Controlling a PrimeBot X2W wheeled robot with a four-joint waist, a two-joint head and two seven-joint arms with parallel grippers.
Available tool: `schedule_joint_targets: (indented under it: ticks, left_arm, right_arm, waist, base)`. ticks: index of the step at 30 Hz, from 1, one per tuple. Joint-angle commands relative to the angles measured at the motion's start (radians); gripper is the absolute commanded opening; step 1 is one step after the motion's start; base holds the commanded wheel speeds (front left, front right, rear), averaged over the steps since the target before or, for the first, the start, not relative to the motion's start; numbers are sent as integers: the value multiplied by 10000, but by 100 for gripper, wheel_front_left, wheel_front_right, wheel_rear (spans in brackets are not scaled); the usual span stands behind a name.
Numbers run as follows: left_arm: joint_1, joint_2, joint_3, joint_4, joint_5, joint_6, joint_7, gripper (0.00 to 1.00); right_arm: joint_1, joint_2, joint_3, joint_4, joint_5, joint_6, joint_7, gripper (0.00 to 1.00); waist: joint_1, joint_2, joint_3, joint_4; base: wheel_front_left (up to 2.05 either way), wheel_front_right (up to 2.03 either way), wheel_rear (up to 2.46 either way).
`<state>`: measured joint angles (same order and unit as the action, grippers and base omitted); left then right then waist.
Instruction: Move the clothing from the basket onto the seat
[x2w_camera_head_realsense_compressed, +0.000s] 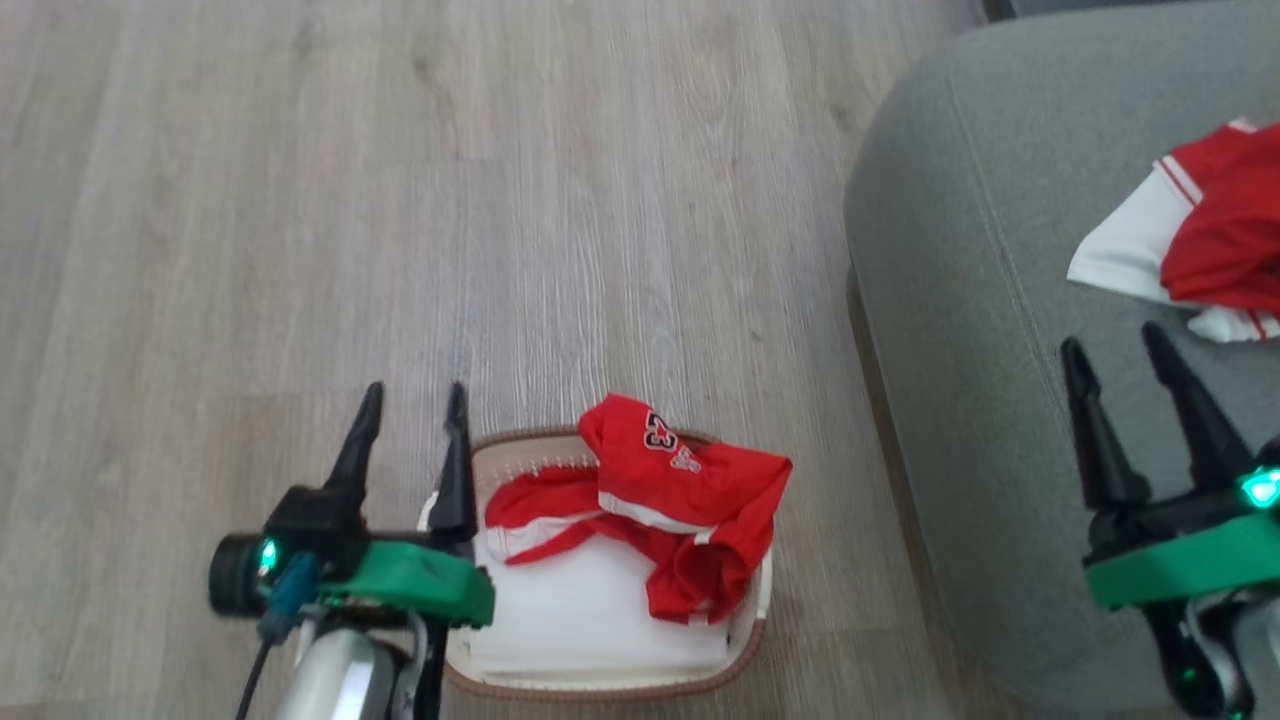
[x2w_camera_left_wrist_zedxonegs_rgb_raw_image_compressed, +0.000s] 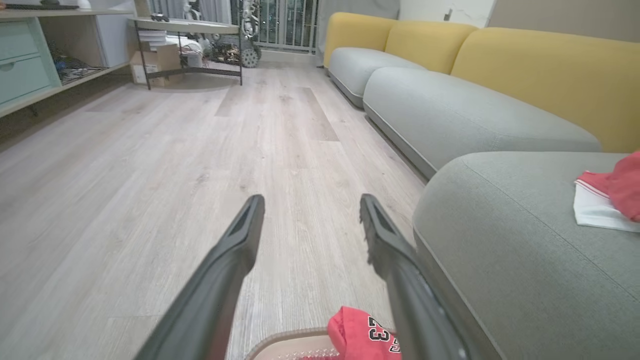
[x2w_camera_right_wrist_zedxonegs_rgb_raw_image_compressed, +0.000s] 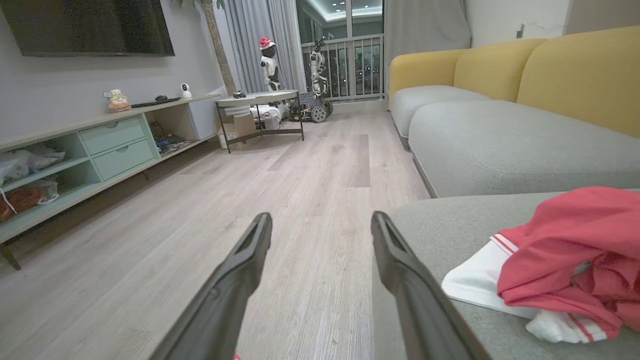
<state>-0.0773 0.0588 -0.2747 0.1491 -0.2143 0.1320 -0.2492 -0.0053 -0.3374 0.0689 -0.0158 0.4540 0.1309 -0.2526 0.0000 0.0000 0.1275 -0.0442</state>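
**Ana:** Where is the clothing at this moment?

**Ben:** On the right, a red garment of thin fabric with white trim (x2w_camera_head_realsense_compressed: 1215, 230) lies on the large grey-green upholstered seat (x2w_camera_head_realsense_compressed: 980, 250). A second one, the red garment with a black 23 (x2w_camera_head_realsense_compressed: 680, 490), is in the small oval white plastic basket (x2w_camera_head_realsense_compressed: 600, 692) with the brown rim. The basket stands on the pale wooden floor (x2w_camera_head_realsense_compressed: 400, 200), just beside the seat. This garment hangs over the far and right rim. Under it there is something white (x2w_camera_head_realsense_compressed: 590, 610); I cannot tell if it is a garment or a lining.

**Ana:** And the grippers?

**Ben:** Both hold nothing. The left gripper (x2w_camera_head_realsense_compressed: 416, 392) has its dark fingers spread wide, above the left edge of the basket. The right gripper (x2w_camera_head_realsense_compressed: 1113, 340) is also wide open, over the seat, near the garment there but apart from it.

**Ana:** So what is the step?

**Ben:** I think the left one must take the garment from the basket. It should go right, over the bunched part near the number, and close on several layers, because thin fabric slips. It should avoid the rim, or the light basket may lift too. Then it should rise high, so the hanging end clears the rim.
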Motion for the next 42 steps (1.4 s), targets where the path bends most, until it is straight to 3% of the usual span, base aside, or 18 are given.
schedule_joint_targets:
  ticks: [1, 12, 32, 42]
  left_arm:
    - [-538, -39, 225, -217, 83, 3, -126, 100]
    - [-1899, -82, -849, 1340, -414, 206, -126, 100]
    - [-5064, -85, -3376, 5932, -2684, 605, -126, 100]
    - [-6471, -85, -4578, 8107, -4506, 230, -113, 100]
  right_arm:
    - [-365, -376, 64, -351, 119, -2, -91, 100]
    - [-1419, -809, -1, -447, 589, -2, -91, 100]
    - [-3016, -1451, -398, -992, 1437, -2, -91, 100]
    - [-3833, -1512, -492, -1302, 1741, -2, -91, 100]
  waist:
    - [0, 0, 256, -121]
    - [0, 0, 1576, -846]
    - [0, 0, 4365, -1560]
    - [0, 0, 5673, -2032]
  base:
    - [0, 0, 0]
    - [0, 0, 0]
    - [0, 0, 0]
    - [0, 0, 0]
